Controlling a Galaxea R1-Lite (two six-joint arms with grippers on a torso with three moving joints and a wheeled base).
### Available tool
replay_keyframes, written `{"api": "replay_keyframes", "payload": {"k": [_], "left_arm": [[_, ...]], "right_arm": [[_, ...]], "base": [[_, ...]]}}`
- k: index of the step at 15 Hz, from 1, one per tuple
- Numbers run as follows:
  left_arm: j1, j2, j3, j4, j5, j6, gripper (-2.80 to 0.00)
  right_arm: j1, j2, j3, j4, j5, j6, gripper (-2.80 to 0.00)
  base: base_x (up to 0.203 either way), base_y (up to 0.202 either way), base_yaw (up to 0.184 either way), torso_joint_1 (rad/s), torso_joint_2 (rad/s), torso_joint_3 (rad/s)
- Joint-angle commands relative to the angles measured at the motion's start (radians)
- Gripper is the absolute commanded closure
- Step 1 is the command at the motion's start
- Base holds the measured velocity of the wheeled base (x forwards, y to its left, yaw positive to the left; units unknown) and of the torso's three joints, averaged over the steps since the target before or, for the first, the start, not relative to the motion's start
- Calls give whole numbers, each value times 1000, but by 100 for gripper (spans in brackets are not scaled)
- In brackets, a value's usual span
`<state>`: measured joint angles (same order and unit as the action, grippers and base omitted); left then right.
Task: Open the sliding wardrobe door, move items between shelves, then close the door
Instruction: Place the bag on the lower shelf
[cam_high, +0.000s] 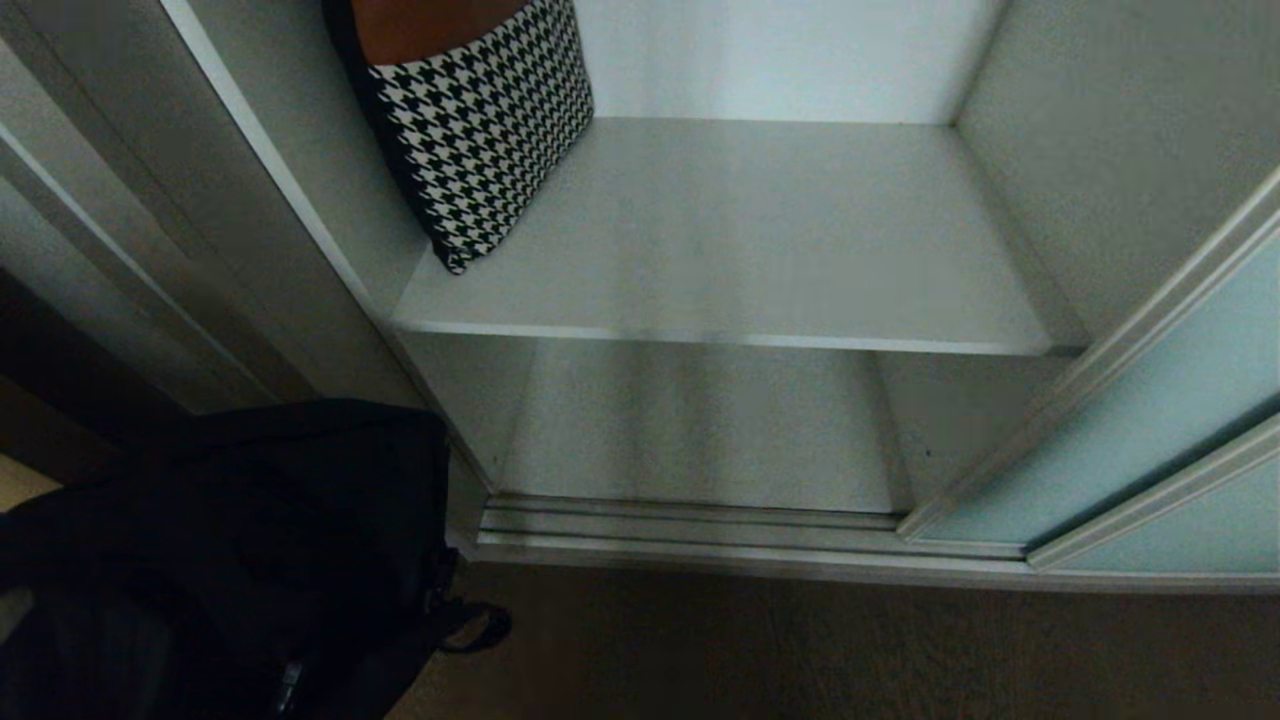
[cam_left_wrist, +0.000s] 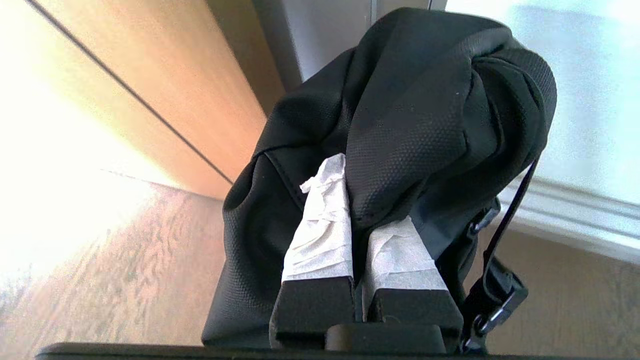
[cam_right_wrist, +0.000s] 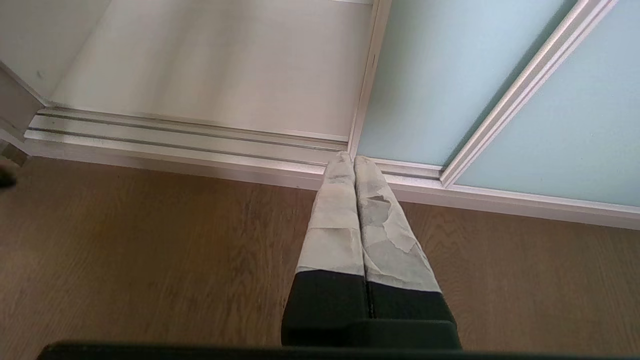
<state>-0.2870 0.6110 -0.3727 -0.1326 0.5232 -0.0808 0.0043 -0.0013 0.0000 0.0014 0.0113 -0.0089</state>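
A large black fabric bag hangs at the lower left of the head view, outside the wardrobe and in front of its left side. My left gripper is shut on a fold of the black bag; its taped fingers pinch the fabric. A houndstooth piece with an orange-brown top leans at the left of the upper shelf. The lower shelf is bare. The sliding wardrobe door stands pushed to the right. My right gripper is shut and holds nothing, low over the floor by the door's edge.
The silver door track runs along the wardrobe's foot. A tan wooden panel stands left of the wardrobe. A strap with a buckle dangles from the bag. Brown wooden floor lies in front.
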Motion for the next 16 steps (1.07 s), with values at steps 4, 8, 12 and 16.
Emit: {"api": "replay_keyframes", "payload": {"k": [4, 8, 12, 16], "left_arm": [[-1, -27, 30, 0, -33, -6, 0], [-1, -19, 22, 11, -152, -7, 0], [-1, -13, 50, 31, -233, -10, 0], [0, -9, 17, 32, -232, -7, 0]], "right_arm": [[0, 0, 2, 0, -1, 0, 0], [0, -2, 2, 0, 1, 0, 0], [0, 0, 2, 0, 1, 0, 0], [0, -2, 2, 0, 1, 0, 0]], "base": [[0, 0, 0, 0, 0, 0], [0, 0, 0, 0, 0, 0], [0, 0, 0, 0, 0, 0], [0, 0, 0, 0, 0, 0]]}}
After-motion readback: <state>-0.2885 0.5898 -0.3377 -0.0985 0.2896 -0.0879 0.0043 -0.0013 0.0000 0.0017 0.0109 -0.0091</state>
